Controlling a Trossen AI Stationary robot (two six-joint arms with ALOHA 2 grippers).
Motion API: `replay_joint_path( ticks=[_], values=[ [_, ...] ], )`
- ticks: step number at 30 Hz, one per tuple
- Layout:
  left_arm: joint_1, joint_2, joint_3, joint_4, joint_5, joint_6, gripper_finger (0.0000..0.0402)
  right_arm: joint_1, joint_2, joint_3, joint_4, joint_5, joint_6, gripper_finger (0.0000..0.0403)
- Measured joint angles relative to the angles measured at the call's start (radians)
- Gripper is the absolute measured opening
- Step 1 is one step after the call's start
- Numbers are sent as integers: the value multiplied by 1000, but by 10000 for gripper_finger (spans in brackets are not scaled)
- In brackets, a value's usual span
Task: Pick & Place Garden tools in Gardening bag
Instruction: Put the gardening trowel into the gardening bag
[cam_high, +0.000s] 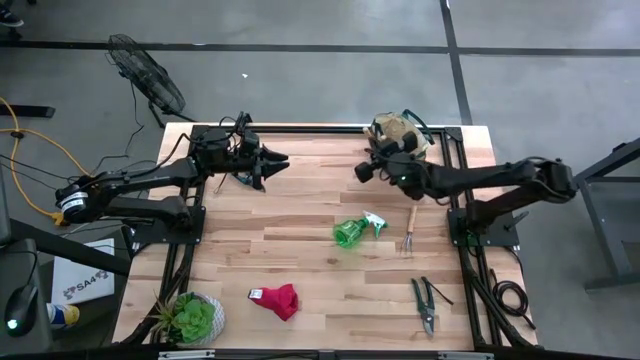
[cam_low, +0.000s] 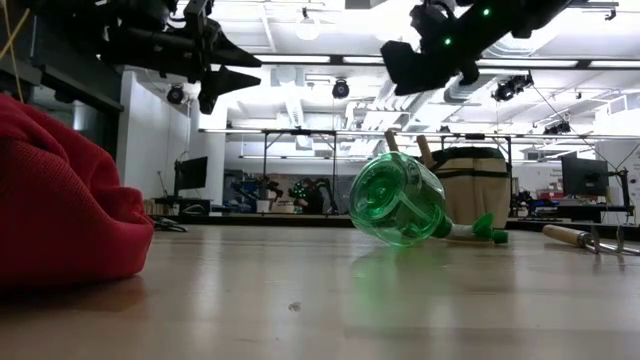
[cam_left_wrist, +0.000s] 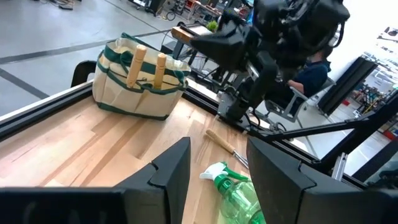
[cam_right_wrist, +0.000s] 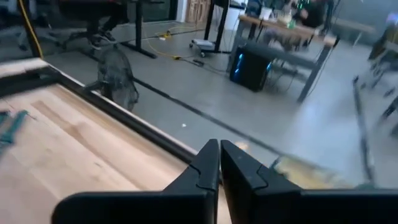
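The gardening bag (cam_high: 400, 133) stands at the table's far right corner, and two wooden tool handles (cam_left_wrist: 135, 65) stick up out of it. A green spray bottle (cam_high: 354, 231) lies on its side mid-table, with a wooden-handled fork (cam_high: 409, 229) flat to its right. Pruning shears (cam_high: 425, 304) lie near the front right, and a red glove (cam_high: 277, 299) lies near the front middle. My right gripper (cam_high: 361, 172) hangs in the air left of the bag, shut and empty (cam_right_wrist: 219, 157). My left gripper (cam_high: 276, 160) waits open at the far left, raised above the table (cam_left_wrist: 217, 163).
A green potted plant (cam_high: 193, 318) stands at the table's front left corner. A dark metal frame (cam_high: 455, 180) runs along the table's edges. Bare wood lies between the two grippers and left of the spray bottle.
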Motion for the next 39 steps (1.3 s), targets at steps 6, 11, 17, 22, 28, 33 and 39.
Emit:
replay_joint_path(
  ticks=[6, 11, 17, 22, 28, 33, 39],
  values=[
    [0, 0, 0, 0, 0, -8, 154, -76, -78, 41, -101, -106, 22, 79],
    [0, 0, 0, 0, 2, -20, 154, -194, -52, 278, -549, -369, 202, 159],
    [0, 0, 0, 0, 3, -25, 154, -274, 64, 564, -805, -492, 260, 205],
    [0, 0, 0, 0, 4, -26, 154, -303, 209, 784, -993, -519, 278, 202],
    [0, 0, 0, 0, 4, -32, 154, -302, 379, 974, -1178, -520, 324, 199],
    [0, 0, 0, 0, 4, -51, 154, -302, 456, 1011, -1235, -553, 437, 199],
    [0, 0, 0, -1, 4, -63, 154, -303, 495, 1012, -1265, -563, 503, 199]
  ],
)
